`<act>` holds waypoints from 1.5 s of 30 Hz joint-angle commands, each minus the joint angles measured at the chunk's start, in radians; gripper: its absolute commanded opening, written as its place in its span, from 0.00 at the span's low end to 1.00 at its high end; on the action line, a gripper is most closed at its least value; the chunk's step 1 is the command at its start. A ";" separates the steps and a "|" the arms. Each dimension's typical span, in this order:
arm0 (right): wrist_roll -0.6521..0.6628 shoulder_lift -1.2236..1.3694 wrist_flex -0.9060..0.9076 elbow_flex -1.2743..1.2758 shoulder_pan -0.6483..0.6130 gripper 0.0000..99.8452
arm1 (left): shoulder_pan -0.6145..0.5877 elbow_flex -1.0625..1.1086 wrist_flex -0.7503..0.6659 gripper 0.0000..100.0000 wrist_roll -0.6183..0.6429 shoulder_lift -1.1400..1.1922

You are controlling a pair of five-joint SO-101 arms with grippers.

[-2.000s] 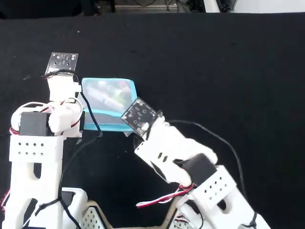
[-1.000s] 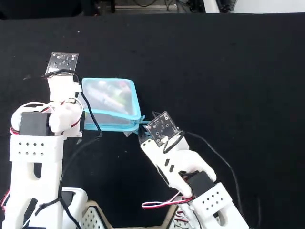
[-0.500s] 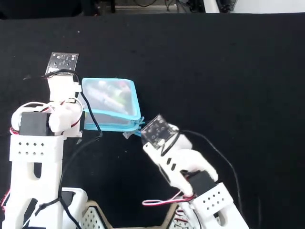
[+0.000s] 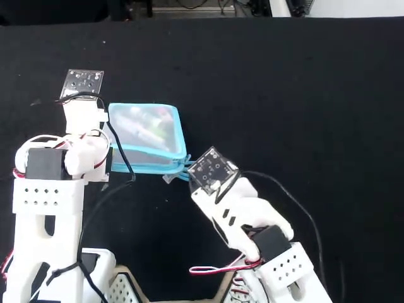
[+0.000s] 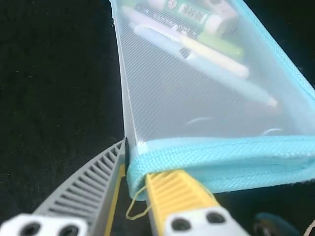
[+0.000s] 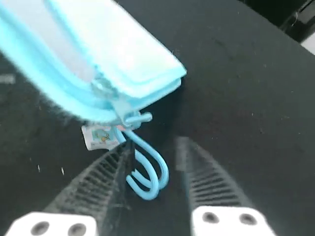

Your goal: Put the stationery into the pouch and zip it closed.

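Toward the near side of the black table (image 4: 284, 95), the right gripper (image 6: 153, 150) stands open. The blue zip loop (image 6: 147, 174) lies between its fingers, close beside one. Just beyond lies the pouch (image 4: 148, 136), pens (image 5: 216, 59) inside. The left gripper (image 5: 137, 169) is clamped on the pouch's other near corner.

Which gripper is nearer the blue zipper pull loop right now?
Right. The right gripper sits at the zipper pull loop, its open fingers either side of it. The left gripper is shut on the pouch at the far end of the zip edge.
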 commanded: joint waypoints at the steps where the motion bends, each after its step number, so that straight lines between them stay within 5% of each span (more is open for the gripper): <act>1: -0.075 -0.018 -0.141 0.056 -0.015 0.21 | -0.016 -0.042 -0.011 0.03 0.009 -0.002; 10: -0.236 -0.016 -0.285 0.148 -0.044 0.27 | -0.016 -0.042 -0.009 0.03 0.009 -0.002; 15: -0.238 -0.016 -0.258 0.159 -0.158 0.28 | -0.016 -0.042 -0.009 0.03 0.009 -0.002; 23: -0.238 -0.024 -0.259 0.157 -0.161 0.28 | -0.016 -0.042 -0.009 0.03 0.009 -0.002; 26: -0.216 -0.025 -0.250 0.134 -0.130 0.20 | -0.018 -0.042 -0.009 0.03 0.009 -0.002; 29: -0.083 -0.025 -0.199 0.077 -0.068 0.00 | -0.018 -0.042 -0.009 0.03 0.009 -0.002; 38: -0.014 -0.027 0.005 -0.065 0.028 0.01 | -0.018 -0.042 -0.009 0.03 0.009 -0.002; 45: -0.020 -0.027 0.048 -0.061 -0.104 0.03 | -0.018 -0.042 -0.009 0.03 0.009 -0.002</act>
